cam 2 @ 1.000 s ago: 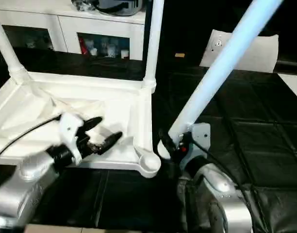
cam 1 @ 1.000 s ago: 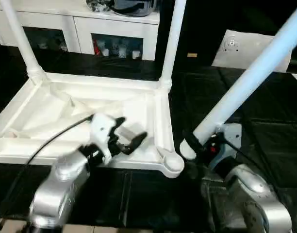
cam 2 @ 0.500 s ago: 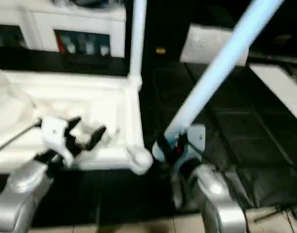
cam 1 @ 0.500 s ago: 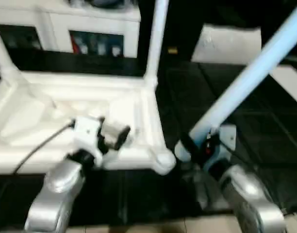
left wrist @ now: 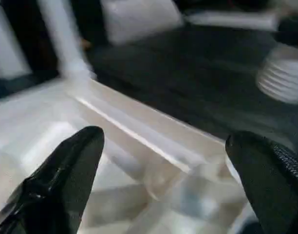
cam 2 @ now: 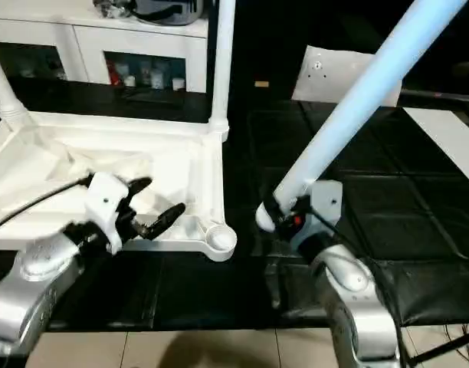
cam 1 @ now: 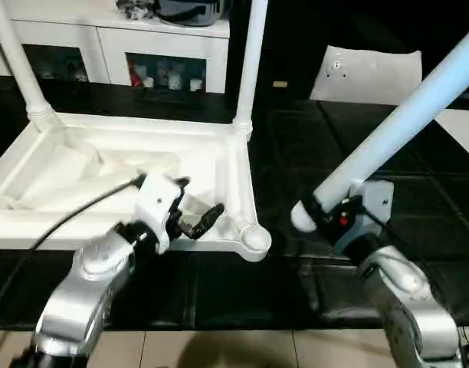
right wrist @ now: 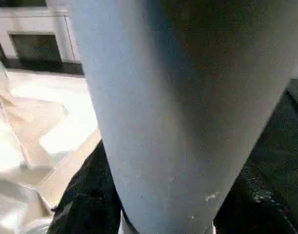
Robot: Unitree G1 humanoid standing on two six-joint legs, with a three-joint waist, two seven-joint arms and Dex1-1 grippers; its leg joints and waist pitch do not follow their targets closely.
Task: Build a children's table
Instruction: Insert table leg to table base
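The white tabletop (cam 1: 104, 172) lies upside down on the black-covered table, ribbed underside up. Two white legs stand upright in its far corner sockets, one at the far left (cam 1: 18, 61) and one at the far right (cam 1: 250, 65). The near right corner socket (cam 1: 255, 238) is empty. My left gripper (cam 1: 193, 207) hovers open over the near right part of the tabletop, its black fingers (left wrist: 66, 175) spread wide above the rim. My right gripper (cam 1: 326, 218) is shut on the thick end of a third leg (cam 1: 395, 126), which slants up to the right, its end just right of the empty socket.
A white cabinet (cam 1: 112, 38) with glass doors stands behind the tabletop. A flat white panel stands at the back right. A white board strip (cam 2: 449, 138) lies at the far right. Pale floor tiles show along the near edge.
The camera has swung and settled. My left gripper stays open over the tabletop's near right part. The right gripper still holds the slanted leg beside the empty socket.
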